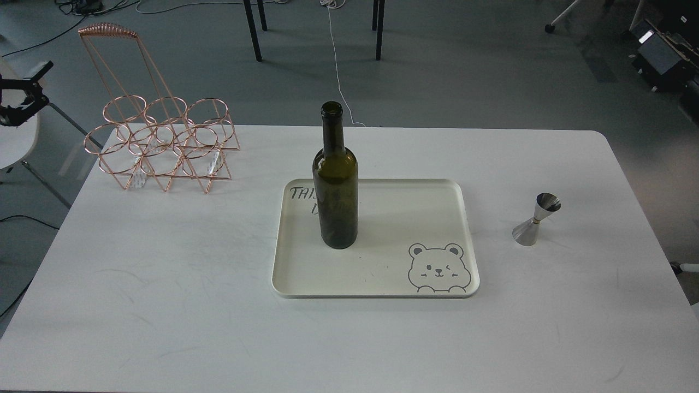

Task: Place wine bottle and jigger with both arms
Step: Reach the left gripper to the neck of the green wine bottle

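The wine bottle (335,185), dark olive-green and unlabelled, stands upright on the left part of a cream tray (464,229) with a bear drawing. The jigger (536,220), a small shiny steel double cone, stands upright on the white table to the right of the tray, with nothing touching it. My left gripper (22,95) shows small and dark at the far left edge, off the table and far from the bottle. I cannot make out its fingers. My right gripper shows at the top right, off the table.
A copper wire bottle rack (161,142) stands at the table's back left. The white table (164,284) ends just right of the jigger. Dark equipment (663,54) sits on the floor at the top right. Chair legs and cables lie beyond the table.
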Tool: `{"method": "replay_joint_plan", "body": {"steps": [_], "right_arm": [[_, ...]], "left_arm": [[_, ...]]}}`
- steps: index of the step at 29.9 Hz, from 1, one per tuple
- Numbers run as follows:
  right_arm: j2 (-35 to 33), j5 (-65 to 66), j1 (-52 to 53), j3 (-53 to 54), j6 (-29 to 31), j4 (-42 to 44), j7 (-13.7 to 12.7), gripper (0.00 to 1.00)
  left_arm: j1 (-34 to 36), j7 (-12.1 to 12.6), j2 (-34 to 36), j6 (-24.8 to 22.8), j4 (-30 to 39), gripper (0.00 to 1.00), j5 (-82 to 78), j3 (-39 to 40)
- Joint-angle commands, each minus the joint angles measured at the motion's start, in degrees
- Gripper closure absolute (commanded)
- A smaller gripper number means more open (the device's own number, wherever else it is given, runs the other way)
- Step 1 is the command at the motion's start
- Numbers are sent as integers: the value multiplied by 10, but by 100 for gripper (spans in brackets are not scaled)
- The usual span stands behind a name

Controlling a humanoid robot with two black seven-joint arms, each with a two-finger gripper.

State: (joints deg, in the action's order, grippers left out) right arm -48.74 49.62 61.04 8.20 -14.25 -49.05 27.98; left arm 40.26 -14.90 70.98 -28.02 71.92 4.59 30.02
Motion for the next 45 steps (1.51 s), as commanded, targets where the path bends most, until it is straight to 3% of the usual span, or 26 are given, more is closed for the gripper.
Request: {"method": "replay_joint_plan", "body": {"steps": [1,3,10,15,22,29,33,39,43,45], "right_arm": [[50,-50,8,32,54,61,0,9],[65,-83,8,53,92,82,0,9],[131,-273,9,130,197,177,0,4],[173,-369,8,171,275,254,0,4],[194,-553,-11,186,416,315,0,3],[201,-585,-35,189,423,315,0,3],[201,-585,-41,189,423,315,0,3],[200,-584,-45,185,423,316,0,3],[199,-584,-46,183,423,316,0,3],[200,-584,-49,184,423,316,0,3]], "left_arm": [[9,-3,40,0,95,2,-101,9],[24,-3,43,0,141,2,-164,18],[76,11,1,65,252,2,-509,14],[76,31,-86,66,260,2,-783,13],[76,32,-185,68,256,2,-1045,12],[71,43,-263,125,235,2,-1130,9],[70,60,-305,134,219,3,-1129,10],[70,66,-344,148,210,10,-1129,10],[70,68,-351,153,201,35,-1128,12],[69,69,-353,158,199,41,-1128,14]]}}
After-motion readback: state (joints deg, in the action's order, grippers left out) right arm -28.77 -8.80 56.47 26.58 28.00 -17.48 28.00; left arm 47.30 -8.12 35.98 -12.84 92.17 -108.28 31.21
